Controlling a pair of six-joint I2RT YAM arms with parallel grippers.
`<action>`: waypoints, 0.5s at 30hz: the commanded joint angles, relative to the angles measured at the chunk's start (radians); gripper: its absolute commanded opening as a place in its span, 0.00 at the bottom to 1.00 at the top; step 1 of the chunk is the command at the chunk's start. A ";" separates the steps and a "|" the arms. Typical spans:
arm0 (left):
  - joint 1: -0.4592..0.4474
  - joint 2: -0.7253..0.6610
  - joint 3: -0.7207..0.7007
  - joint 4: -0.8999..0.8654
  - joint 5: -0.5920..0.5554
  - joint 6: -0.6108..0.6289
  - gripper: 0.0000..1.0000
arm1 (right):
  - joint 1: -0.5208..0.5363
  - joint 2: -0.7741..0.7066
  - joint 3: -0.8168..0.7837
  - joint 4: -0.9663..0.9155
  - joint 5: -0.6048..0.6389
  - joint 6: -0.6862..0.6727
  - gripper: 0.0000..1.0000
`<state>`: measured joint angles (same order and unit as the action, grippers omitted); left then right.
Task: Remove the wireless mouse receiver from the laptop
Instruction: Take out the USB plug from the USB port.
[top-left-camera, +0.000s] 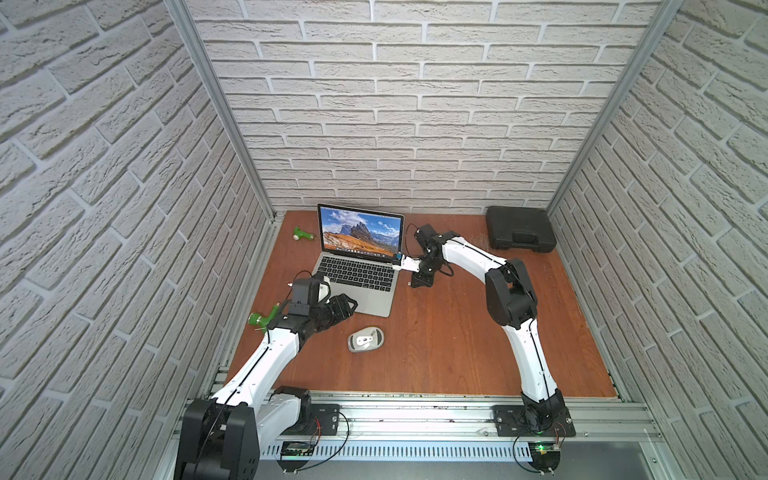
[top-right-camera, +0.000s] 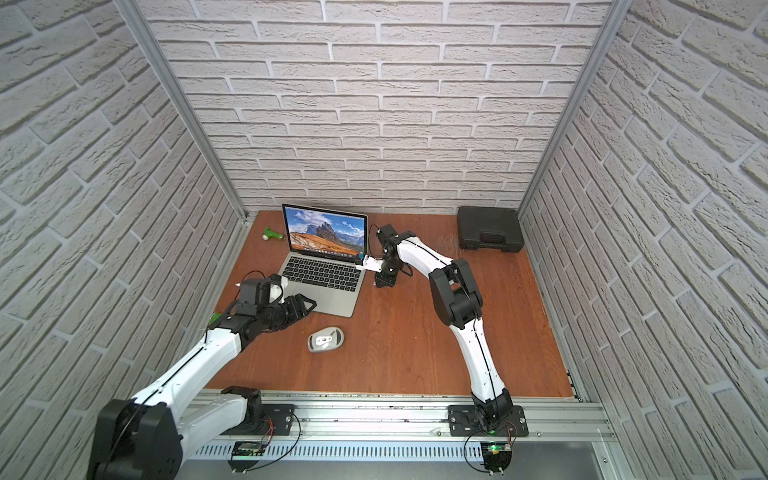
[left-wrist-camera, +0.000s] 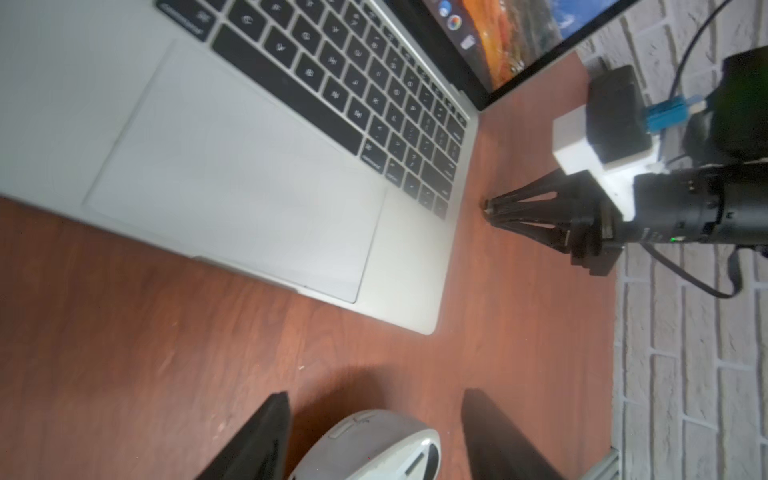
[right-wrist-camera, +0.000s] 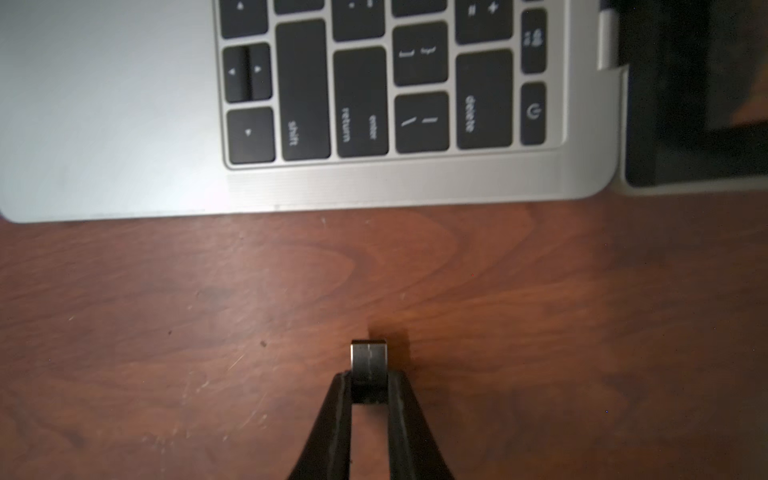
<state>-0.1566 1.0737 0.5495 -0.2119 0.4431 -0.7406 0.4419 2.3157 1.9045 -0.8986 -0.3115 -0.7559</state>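
The silver laptop (top-left-camera: 357, 286) (top-right-camera: 324, 282) stands open on the wooden table, its screen lit. My right gripper (right-wrist-camera: 369, 380) is shut on the wireless mouse receiver (right-wrist-camera: 369, 357), a tiny black stub with a metal plug. The receiver (left-wrist-camera: 486, 205) is out of the laptop (right-wrist-camera: 124, 104), a short way off its right edge and low over the table. In both top views my right gripper (top-left-camera: 415, 282) (top-right-camera: 377, 284) sits beside the laptop's right side. My left gripper (top-left-camera: 349, 305) (left-wrist-camera: 376, 395) is open at the laptop's front left corner, gripping nothing.
A light-grey mouse (top-left-camera: 365, 340) (left-wrist-camera: 365, 449) lies on the table in front of the laptop. A black case (top-left-camera: 519, 235) sits at the back right. Two green objects (top-left-camera: 303, 235) (top-left-camera: 262, 318) lie along the left side. Brick walls close in three sides.
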 joint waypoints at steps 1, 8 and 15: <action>0.008 0.049 0.047 0.225 0.184 -0.025 0.59 | 0.011 -0.167 -0.071 -0.026 -0.030 0.006 0.02; 0.008 0.208 0.039 0.657 0.503 -0.247 0.56 | 0.083 -0.454 -0.292 -0.039 -0.033 0.078 0.03; -0.071 0.305 0.057 0.789 0.631 -0.340 0.55 | 0.144 -0.657 -0.398 -0.116 -0.097 0.136 0.03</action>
<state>-0.1898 1.3682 0.5972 0.4385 0.9585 -1.0233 0.5690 1.7115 1.5417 -0.9604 -0.3733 -0.6621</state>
